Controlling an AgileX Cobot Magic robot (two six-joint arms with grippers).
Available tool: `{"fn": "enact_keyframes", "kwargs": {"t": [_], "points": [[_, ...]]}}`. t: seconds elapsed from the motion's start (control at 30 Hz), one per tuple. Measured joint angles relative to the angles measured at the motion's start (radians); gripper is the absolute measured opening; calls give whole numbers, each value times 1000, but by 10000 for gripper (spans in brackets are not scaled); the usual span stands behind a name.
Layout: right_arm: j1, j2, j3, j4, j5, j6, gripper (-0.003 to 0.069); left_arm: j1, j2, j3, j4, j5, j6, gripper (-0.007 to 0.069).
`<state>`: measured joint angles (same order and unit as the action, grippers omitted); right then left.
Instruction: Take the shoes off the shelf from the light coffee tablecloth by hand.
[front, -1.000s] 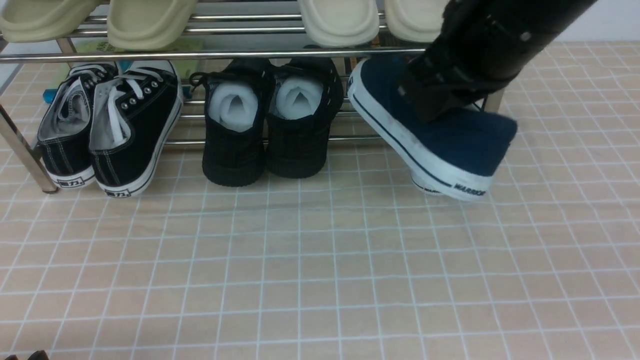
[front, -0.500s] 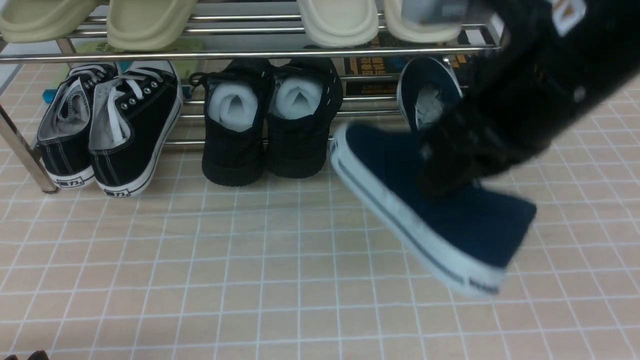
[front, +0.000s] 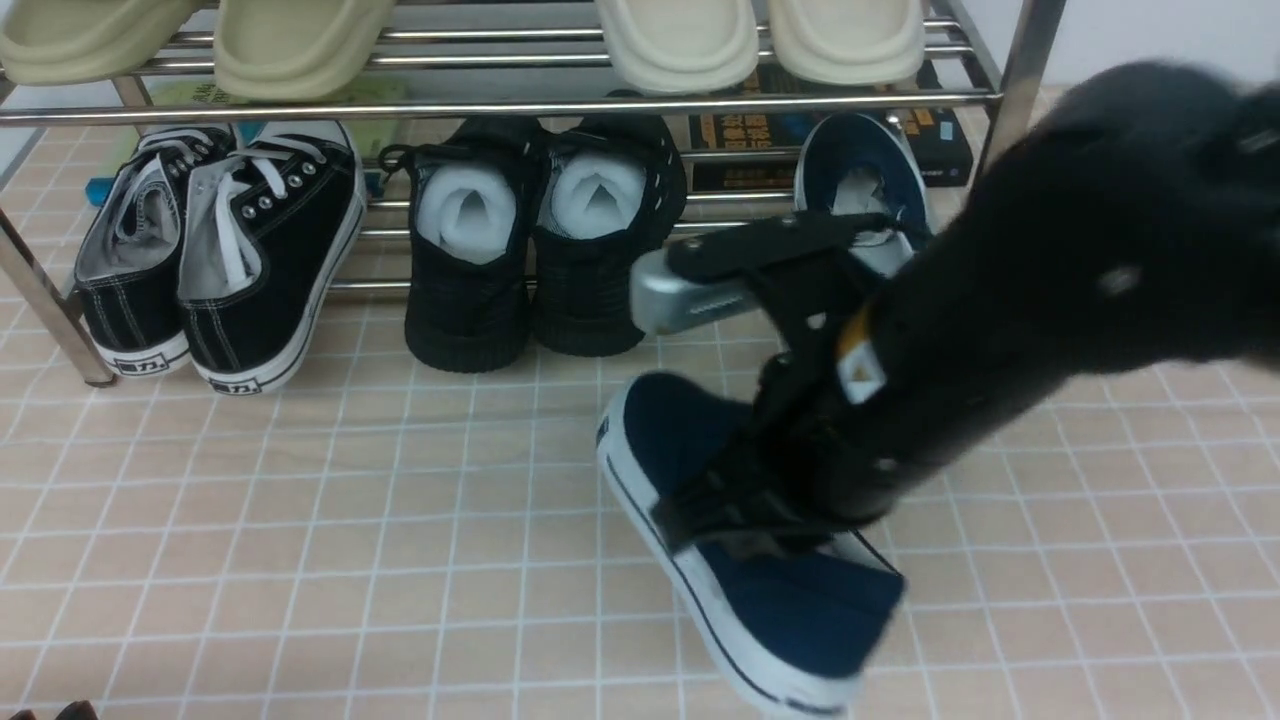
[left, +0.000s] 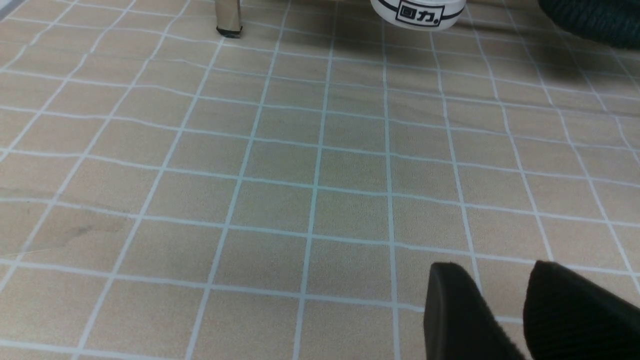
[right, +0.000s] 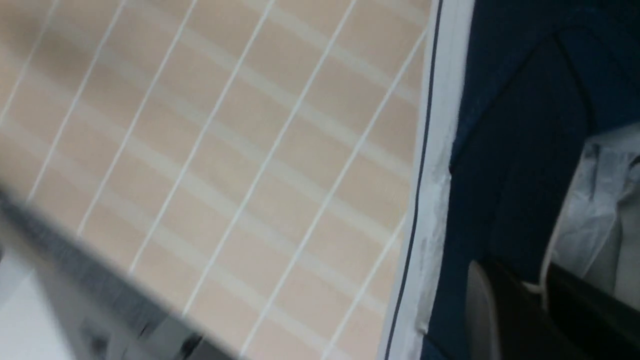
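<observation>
One navy blue shoe (front: 780, 590) with a white sole hangs tilted low over the light coffee tablecloth (front: 300, 540), in front of the shelf. My right gripper (front: 745, 515) is shut on its side wall. In the right wrist view the fingers (right: 500, 315) pinch the shoe's collar (right: 515, 165) beside the white paper stuffing (right: 595, 220). The other navy shoe (front: 862, 165) still stands on the lower tier of the silver shelf (front: 480, 107), at its right end. My left gripper (left: 492, 280) hovers open over bare cloth at the near left, with nothing between its fingers.
Black lace-up sneakers (front: 220, 250) and all-black shoes (front: 540, 250) sit on the lower tier, to the left of the navy shoe. Beige slippers (front: 680, 40) lie on the upper tier. A dark box (front: 940, 140) lies behind the shelf's right leg (front: 1012, 90).
My right arm has carried the navy shoe away from the shelf, toward me and down to the left over the cloth. The second navy shoe behind it has come into view.
</observation>
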<state>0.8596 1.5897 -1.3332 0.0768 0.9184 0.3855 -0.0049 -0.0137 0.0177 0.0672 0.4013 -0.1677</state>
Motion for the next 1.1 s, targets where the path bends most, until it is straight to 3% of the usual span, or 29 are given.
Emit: {"fn": "enact_keyframes", "kwargs": {"t": [0.27, 0.53, 0.83, 0.93, 1.07, 1.1], "points": [[1, 127, 1, -214, -57, 210, 55, 0, 0, 0, 0, 0, 0, 239], [3, 141, 1, -344, -95, 309, 62, 0, 0, 0, 0, 0, 0, 239], [3, 160, 1, -295, -118, 309, 95, 0, 0, 0, 0, 0, 0, 239], [3, 171, 1, -276, -121, 309, 134, 0, 0, 0, 0, 0, 0, 239], [4, 177, 1, -260, -135, 309, 265, 0, 0, 0, 0, 0, 0, 239], [4, 176, 1, -257, -135, 309, 271, 0, 0, 0, 0, 0, 0, 239]]}}
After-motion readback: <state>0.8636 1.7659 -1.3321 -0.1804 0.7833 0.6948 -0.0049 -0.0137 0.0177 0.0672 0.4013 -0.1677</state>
